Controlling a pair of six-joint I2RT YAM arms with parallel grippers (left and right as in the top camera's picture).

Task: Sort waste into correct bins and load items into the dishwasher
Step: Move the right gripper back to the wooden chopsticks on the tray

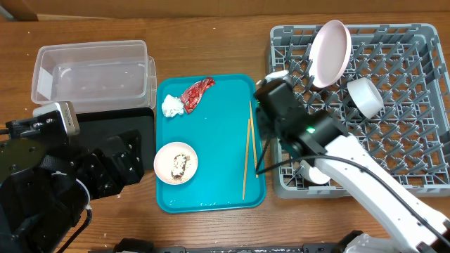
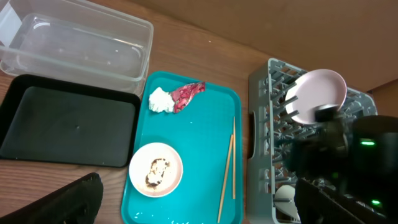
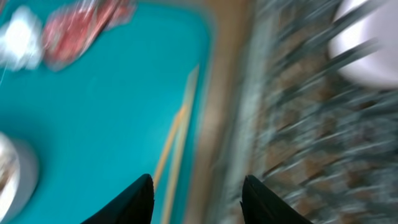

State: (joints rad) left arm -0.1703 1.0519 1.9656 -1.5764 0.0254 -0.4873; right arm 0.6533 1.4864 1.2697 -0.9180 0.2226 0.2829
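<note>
On the teal tray [image 1: 218,133] lie a red wrapper [image 1: 197,92], a crumpled white napkin [image 1: 172,106], a small white bowl [image 1: 176,162] holding rice and brown scraps, and wooden chopsticks [image 1: 247,151]. The clear tub [image 1: 91,70] and black tray [image 1: 133,133] sit to the left. The grey rack [image 1: 394,140] holds an upright pale plate [image 1: 330,50], a white cup [image 1: 365,97] and a white bowl [image 1: 314,173] half hidden under the right arm. My right gripper [image 3: 198,186] is open and empty over the tray's right edge, beside the chopsticks [image 3: 174,149]. My left gripper [image 2: 196,190] is open and empty.
The left arm [image 1: 63,183] covers the front of the black tray. The right arm [image 1: 330,151] crosses the rack's front left part. A few rice grains [image 2: 180,219] lie at the teal tray's near edge. The right wrist view is motion-blurred.
</note>
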